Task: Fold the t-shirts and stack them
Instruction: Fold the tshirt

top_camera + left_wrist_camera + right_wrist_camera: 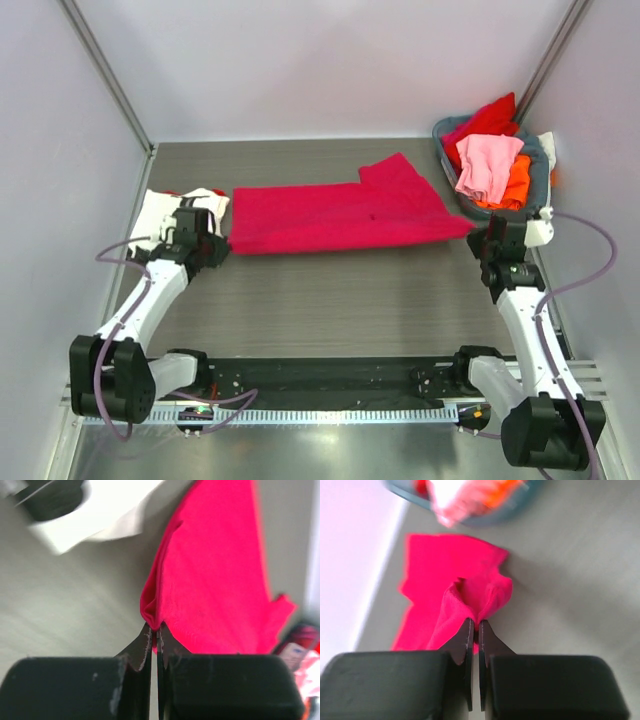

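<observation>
A plain crimson-magenta t-shirt (340,215) lies stretched across the middle of the table. My left gripper (222,243) is shut on its left end, seen pinched in the left wrist view (155,629). My right gripper (480,232) is shut on its right end, seen in the right wrist view (476,625). A white t-shirt with black and red markings (160,208) lies folded at the far left, beside the left gripper. Red (488,118), pink (486,163) and orange (515,180) t-shirts sit in the basket.
The grey-blue basket (541,160) stands at the back right corner, close to my right gripper. Walls close in on the left, back and right. A black rail (330,378) runs along the near edge between the arm bases.
</observation>
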Robot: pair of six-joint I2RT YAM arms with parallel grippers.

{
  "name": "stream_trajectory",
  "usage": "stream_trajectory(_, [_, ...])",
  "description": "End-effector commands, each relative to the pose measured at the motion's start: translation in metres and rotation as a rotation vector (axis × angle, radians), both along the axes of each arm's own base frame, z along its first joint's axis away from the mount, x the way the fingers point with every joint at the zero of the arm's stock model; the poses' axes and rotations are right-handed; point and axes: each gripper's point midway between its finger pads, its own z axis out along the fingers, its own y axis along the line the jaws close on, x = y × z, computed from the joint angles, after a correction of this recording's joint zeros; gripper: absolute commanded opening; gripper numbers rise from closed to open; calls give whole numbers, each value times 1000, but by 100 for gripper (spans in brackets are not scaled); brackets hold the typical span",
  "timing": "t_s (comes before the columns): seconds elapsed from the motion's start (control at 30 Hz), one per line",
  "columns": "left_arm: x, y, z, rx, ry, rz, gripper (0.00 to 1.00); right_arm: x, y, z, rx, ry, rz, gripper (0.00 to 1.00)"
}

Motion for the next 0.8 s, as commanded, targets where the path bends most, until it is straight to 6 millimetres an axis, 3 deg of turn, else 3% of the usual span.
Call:
stream_trajectory(0.0, [-44,3,-45,7,133,-16,0,-44,6,-74,52,199,-10,1])
stream_trajectory(0.13, [-73,7,-67,16,184,-20,0,-70,7,-97,73,236,-36,1])
stream_trajectory(0.3, [-102,13,-80,27,186,-9,0,-92,7,-104,73,242,-54,2])
stream_trajectory(0.43, [-111,15,-77,27,161,0,1,-103,6,-113,78,259,-71,8])
stream_trajectory(0.47, [-116,17,-78,33,178,8,11,-109,6,-116,81,282,-83,14])
stream_trajectory(0.5, [-117,18,-76,36,178,8,18,-110,5,-115,79,280,-87,28])
stream_trajectory(0.53, [-118,18,-74,39,177,3,31,-109,5,-111,70,268,-76,50])
stream_trajectory(0.57, [-120,16,-71,42,172,-25,42,-108,4,-107,60,261,-72,57])
stream_trajectory(0.67, [-117,15,-51,58,135,-55,53,-96,0,-78,-14,200,-28,63])
stream_trajectory(0.7, [-111,16,-36,82,98,-85,57,-90,1,-69,-38,175,2,63])
stream_trajectory(0.73, [-109,16,-28,97,84,-101,59,-79,8,-52,-53,128,72,63])
stream_trajectory(0.77, [-108,17,-20,114,78,-116,60,-72,11,-49,-103,136,138,63])
